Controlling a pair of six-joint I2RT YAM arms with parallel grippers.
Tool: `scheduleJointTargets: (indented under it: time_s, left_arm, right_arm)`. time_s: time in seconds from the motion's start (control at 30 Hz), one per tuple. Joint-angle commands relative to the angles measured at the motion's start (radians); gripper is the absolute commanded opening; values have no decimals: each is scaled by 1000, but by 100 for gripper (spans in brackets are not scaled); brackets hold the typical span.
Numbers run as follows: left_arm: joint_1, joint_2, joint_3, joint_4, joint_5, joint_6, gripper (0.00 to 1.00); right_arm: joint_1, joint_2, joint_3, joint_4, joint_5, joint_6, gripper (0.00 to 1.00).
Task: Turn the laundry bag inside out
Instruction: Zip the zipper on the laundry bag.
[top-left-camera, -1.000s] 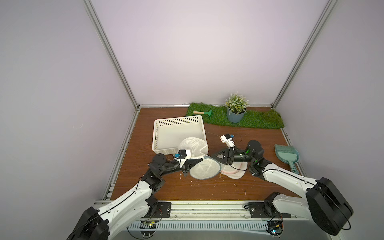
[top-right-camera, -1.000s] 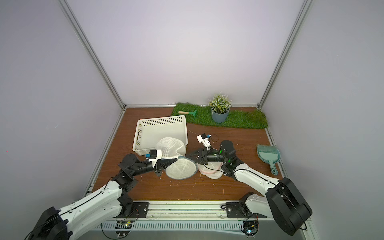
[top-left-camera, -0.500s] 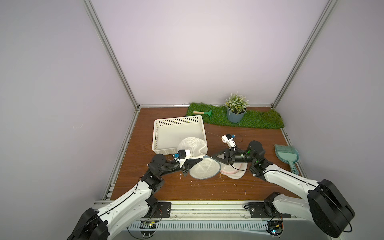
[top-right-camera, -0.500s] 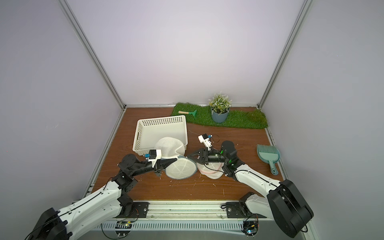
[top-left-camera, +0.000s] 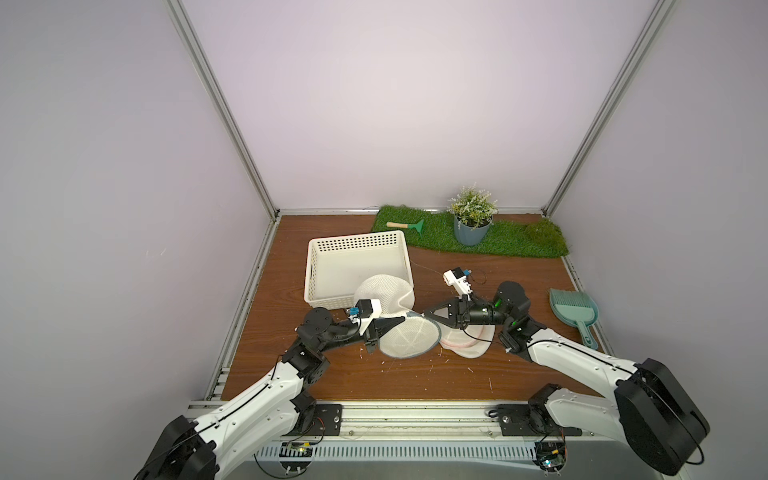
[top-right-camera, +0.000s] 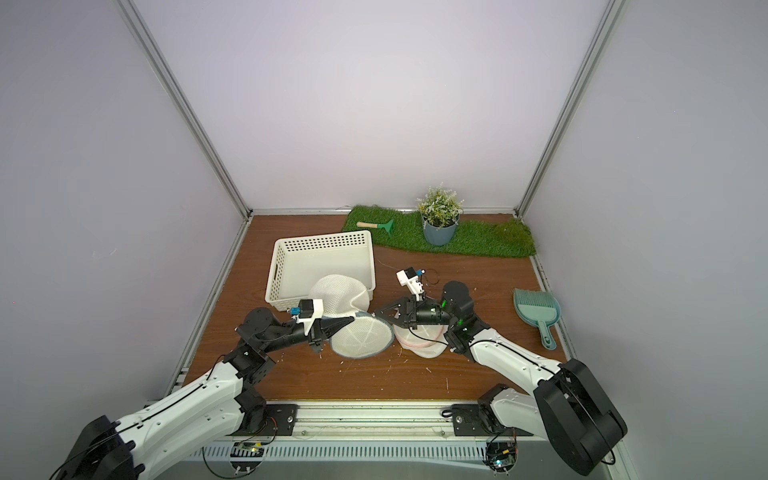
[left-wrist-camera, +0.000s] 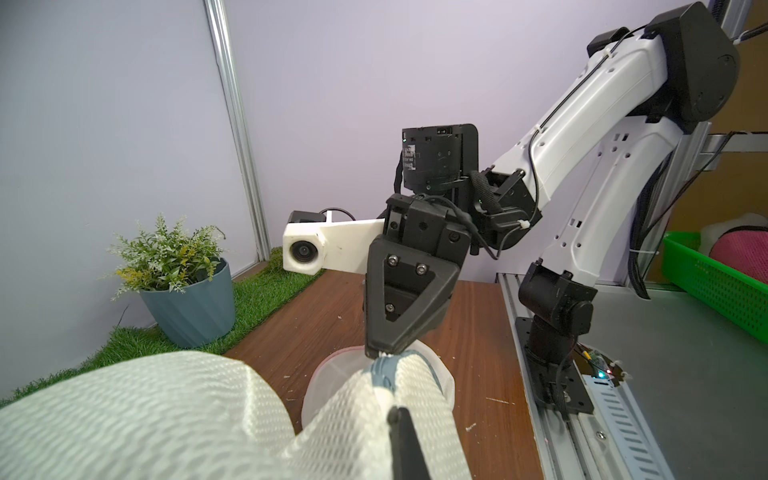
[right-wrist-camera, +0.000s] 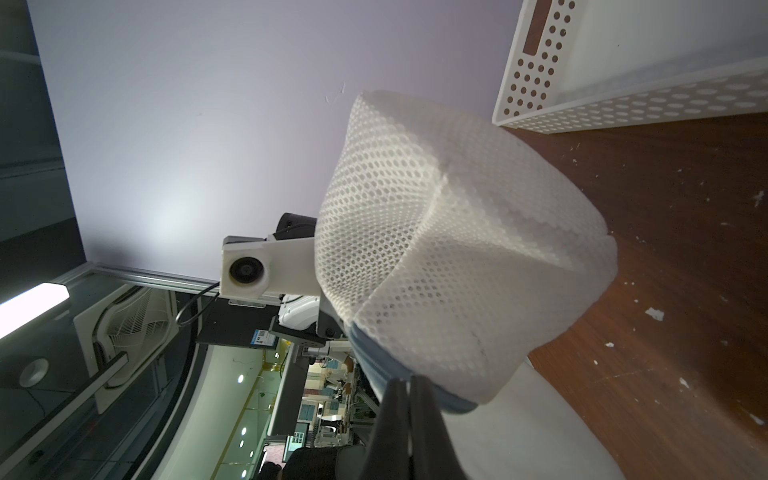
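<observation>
My left fingers (top-left-camera: 402, 320) are closed on the grey-blue rim (left-wrist-camera: 384, 370) of the laundry bag (top-left-camera: 409, 338); in the left wrist view one dark finger (left-wrist-camera: 402, 436) lies pressed into the white mesh with no gap showing. My right fingers (top-left-camera: 424, 312) are also closed, pinching the same rim, and the right wrist view shows both tips (right-wrist-camera: 409, 395) clamped together on the blue-grey band. The two grip points sit near each other on the far side of the rim, with a short stretch of band between them. In both top views the laundry bag (top-right-camera: 361, 336) hangs above the brown surface (top-left-camera: 374, 374) near its middle, just in front of the near right corner of the white perforated basket (top-left-camera: 357, 249). Its round rimmed part faces upward, and a domed section of mesh (top-left-camera: 384, 293) rises behind it toward the basket. Contact between the dome and the basket wall cannot be determined. A second bag (top-left-camera: 469, 345), white with a pink edge, lies flat on the surface below my right wrist and is partly covered by the laundry bag. At the far edge, a grass mat (top-left-camera: 511, 247) carries a potted plant (top-left-camera: 471, 216) and a small green hand rake (top-left-camera: 405, 226). A teal dustpan (top-left-camera: 573, 311) lies at the right edge of the surface, well apart from both bags.
</observation>
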Motion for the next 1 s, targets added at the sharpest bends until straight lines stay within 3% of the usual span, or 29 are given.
scheduleJointTargets:
  time_s: [0.0,0.13,0.17,0.27,0.37,0.53,0.7,0.97]
  left_arm:
    - [-1,-17,7,15,-13,16,0]
    - [-1,-24,4,1,-49,15,1]
    - [-2,-29,6,-14,-81,10,9]
    - [-1,-61,2,-75,-160,-8,53]
    - [-2,-120,-8,-171,-217,-15,70]
    - [-2,-233,-16,-396,-302,-21,77]
    - [-1,-319,6,-593,-335,-20,77]
    - [-1,-337,142,-742,-313,-12,72]
  right_arm:
    - [-6,-28,2,12,12,-23,0]
    - [-8,-32,15,-8,18,-37,0]
    - [-10,-30,25,-21,21,-47,0]
    - [-9,-32,62,-102,33,-107,0]
    - [-10,-38,107,-246,68,-214,0]
    - [-10,-16,126,-271,117,-273,0]
    - [-11,34,174,-286,131,-328,0]
    - [18,90,277,-629,118,-678,0]
